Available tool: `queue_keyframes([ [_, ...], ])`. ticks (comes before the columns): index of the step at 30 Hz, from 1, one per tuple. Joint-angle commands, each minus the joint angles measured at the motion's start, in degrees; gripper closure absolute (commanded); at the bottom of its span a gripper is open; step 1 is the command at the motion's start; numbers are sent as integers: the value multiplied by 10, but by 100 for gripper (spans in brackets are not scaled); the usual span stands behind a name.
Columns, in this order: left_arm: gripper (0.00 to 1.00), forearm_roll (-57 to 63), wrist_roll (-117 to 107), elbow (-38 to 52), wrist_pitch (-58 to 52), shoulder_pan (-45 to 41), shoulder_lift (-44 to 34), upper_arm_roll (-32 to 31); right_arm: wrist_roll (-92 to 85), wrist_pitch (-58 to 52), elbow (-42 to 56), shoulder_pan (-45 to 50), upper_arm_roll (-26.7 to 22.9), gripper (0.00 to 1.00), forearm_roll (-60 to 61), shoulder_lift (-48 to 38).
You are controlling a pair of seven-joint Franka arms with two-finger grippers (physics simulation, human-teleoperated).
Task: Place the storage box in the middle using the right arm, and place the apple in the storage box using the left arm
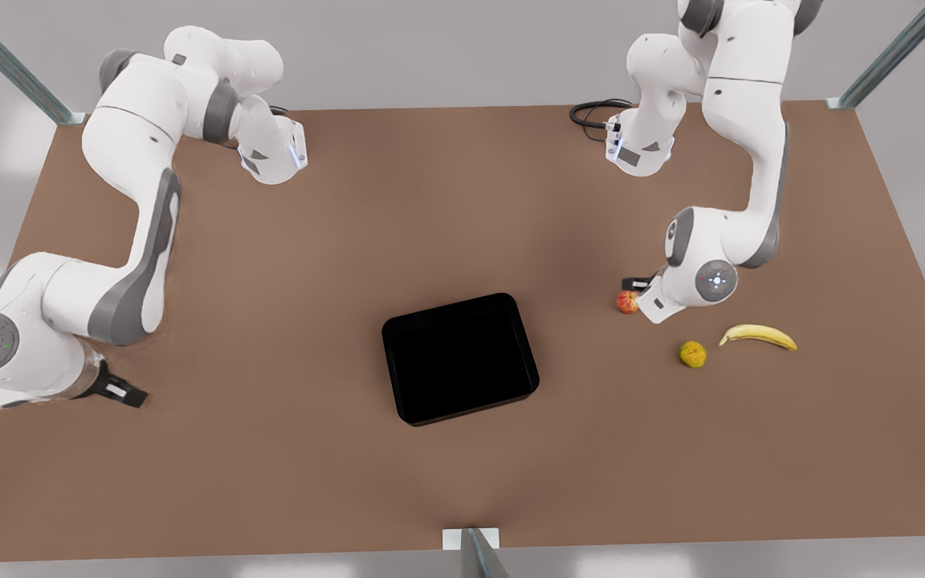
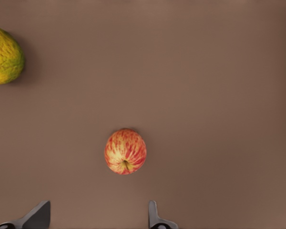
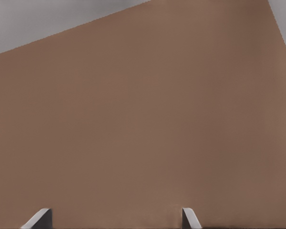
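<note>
Brown table (image 1: 286, 265), black storage box (image 1: 459, 356) already about mid-table, empty. My right gripper (image 1: 121, 391) waits at the front view's left, fingers spread, holding nothing. My left gripper (image 1: 637, 285) hovers at the front view's right, fingers (image 2: 155, 217) spread. Apple (image 2: 125, 151) on the table just ahead of them, near the gap's centreline. Round fruit, no long axis.

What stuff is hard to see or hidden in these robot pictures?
- Inside of the glossy black storage box: front view, too dark to tell.
- Yellow-green round fruit: left wrist view, cut off by the edge.
- Small red-orange apple: front view, partly behind the left gripper.
- Right gripper: right wrist view, edge cuts the fingertips.
</note>
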Motion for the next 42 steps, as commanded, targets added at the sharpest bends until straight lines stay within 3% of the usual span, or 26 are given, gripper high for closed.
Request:
queue_keyframes([
  [1, 0, 0, -43, -23, 143, -4, 3, 0, -294, -157, 8, 3, -25, 0, -10, -33],
  [3, 0, 0, -48, -38, 148, -14, 6, 0, -291, -206, 1, -1, 2, 0, -45, -125],
  [4, 0, 0, -48, -38, 149, -21, 11, 0, -289, -204, -37, -35, 96, 0, -103, -199],
  [5, 0, 0, -48, -38, 149, -22, 16, 0, -258, -188, -87, -123, 263, 0, -173, -252],
  [7, 0, 0, -48, -38, 161, -25, 31, 0, -222, -73, -206, -152, 323, 0, -178, -303],
  [8, 0, 0, -49, -38, 161, -32, 32, 0, -222, -72, -210, -168, 345, 0, -178, -304],
  [12, 0, 0, -48, -43, 175, -32, 51, 0, -222, -77, -198, -162, 345, 0, -178, -261],
  [33, 0, -13, -50, -68, 204, -31, 83, 0, -222, -73, -199, -161, 346, 0, -175, -237],
  [34, 13, -13, -50, -68, 204, -31, 84, 0, -222, -72, -199, -162, 346, 0, -174, -235],
  [35, 19, -13, -50, -68, 204, -31, 83, 0, -222, -72, -198, -162, 346, 0, -174, -234],
  [39, 19, -13, -50, -68, 203, -31, 83, 0, -222, -72, -199, -163, 346, 0, -172, -234],
  [42, 37, -13, -50, -68, 203, -31, 83, 0, -222, -73, -199, -163, 346, 0, -171, -234],
])
